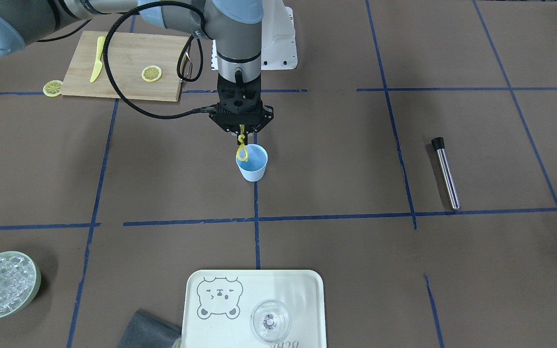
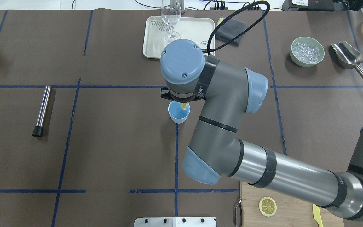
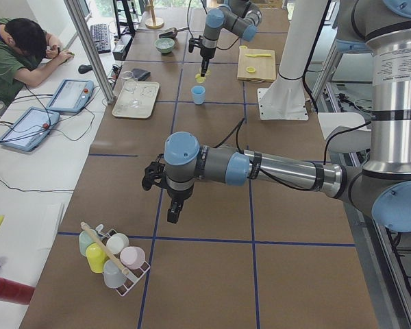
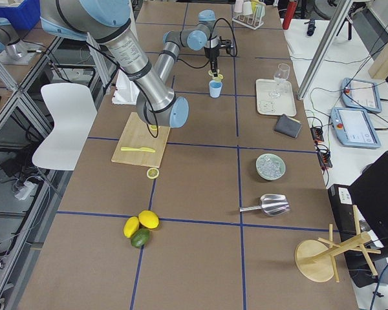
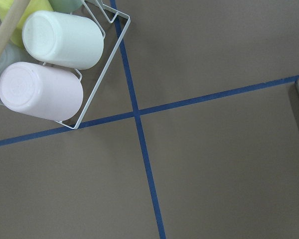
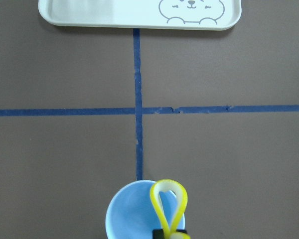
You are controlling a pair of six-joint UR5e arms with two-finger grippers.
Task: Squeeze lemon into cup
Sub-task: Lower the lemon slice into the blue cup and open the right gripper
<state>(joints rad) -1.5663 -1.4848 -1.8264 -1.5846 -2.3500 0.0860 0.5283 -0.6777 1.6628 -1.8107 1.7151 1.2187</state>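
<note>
The light-blue cup [image 1: 254,169] stands upright at the table's middle; it also shows in the overhead view [image 2: 178,115] and the right wrist view [image 6: 129,214]. My right gripper [image 1: 242,137] points straight down just above the cup's rim and is shut on a lemon slice [image 1: 242,152]. The slice is folded into a yellow loop [image 6: 168,204] that hangs over the cup's opening. My left gripper [image 3: 172,212] shows only in the exterior left view, hovering near a wire rack; I cannot tell if it is open or shut.
A cutting board [image 1: 124,65] holds a lemon slice [image 1: 152,73] and a yellow knife [image 1: 97,59]; another slice [image 1: 52,88] lies beside it. A tray [image 1: 254,304] holds a stemmed glass [image 1: 270,320]. A green ice bowl [image 1: 4,285], a metal muddler [image 1: 445,171] and a cup rack [image 5: 55,64] are around.
</note>
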